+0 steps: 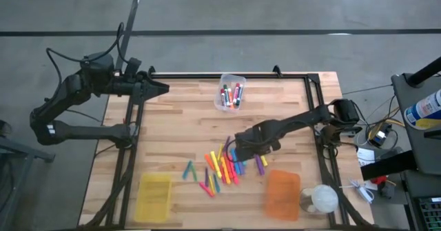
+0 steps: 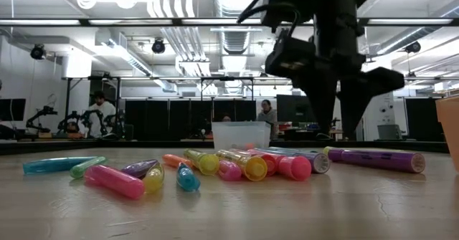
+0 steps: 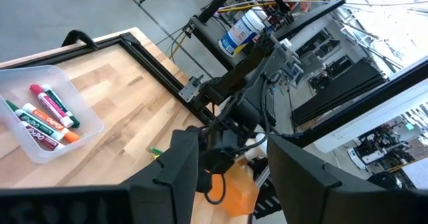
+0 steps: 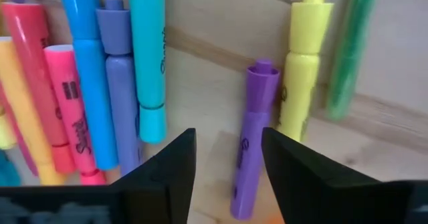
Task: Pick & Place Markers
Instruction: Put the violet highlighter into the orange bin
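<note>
Down on the counter (image 1: pixel 179 114), the markers (image 1: pixel 224 167) were spread in a loose pile near the middle, between a yellow bin (image 1: pixel 155 196) and an orange bin (image 1: pixel 282 193). A few more markers were seen in a clear tub (image 1: pixel 230 92) at the far edge. The right pincer (image 4: pixel 227 160) was held low over the pile with its fingers parted, empty, just over a purple marker (image 4: pixel 251 140). The left pincer (image 3: pixel 231 167) was parked off to the side, partly open, holding nothing. Each marker was judged light, stiff, smooth and ready to roll, so it would best be pinched across its middle.
</note>
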Robot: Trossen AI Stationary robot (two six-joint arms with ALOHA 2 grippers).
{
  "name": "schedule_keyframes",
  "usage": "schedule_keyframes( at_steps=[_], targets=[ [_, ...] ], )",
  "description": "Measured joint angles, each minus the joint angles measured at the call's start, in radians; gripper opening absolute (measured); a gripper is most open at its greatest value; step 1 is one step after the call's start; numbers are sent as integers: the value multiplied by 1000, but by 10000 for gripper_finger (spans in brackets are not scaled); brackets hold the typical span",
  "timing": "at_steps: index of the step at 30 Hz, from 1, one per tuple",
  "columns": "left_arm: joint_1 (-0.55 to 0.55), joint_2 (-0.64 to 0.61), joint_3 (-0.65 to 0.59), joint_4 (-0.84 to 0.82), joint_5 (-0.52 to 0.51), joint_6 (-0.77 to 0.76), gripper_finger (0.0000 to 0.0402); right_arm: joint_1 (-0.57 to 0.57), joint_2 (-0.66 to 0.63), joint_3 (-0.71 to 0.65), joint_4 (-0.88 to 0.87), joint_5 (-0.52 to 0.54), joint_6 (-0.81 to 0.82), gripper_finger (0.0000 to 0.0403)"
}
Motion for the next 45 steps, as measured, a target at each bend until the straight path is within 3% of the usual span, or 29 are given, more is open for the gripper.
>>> schedule_keyframes(
  at_steps=[8, 16, 23, 31, 45],
  targets=[
    [0, -3, 0, -1, 0, -9, 171, 0, -3, -86, 125, -7, 55, 148],
    [0, -6, 0, 8, 0, -21, 171, -1, -5, -96, 120, -8, 33, 137],
    [-1, -6, 0, 8, 0, -25, 171, -1, 1, -27, 106, -5, 2, 130],
    [-1, -6, 0, 8, 0, -25, 171, 10, 1, -20, 2, 4, 3, 129],
    [0, -5, 0, 10, 0, -26, 171, 9, 51, -97, 112, -15, 4, 122]
  ],
)
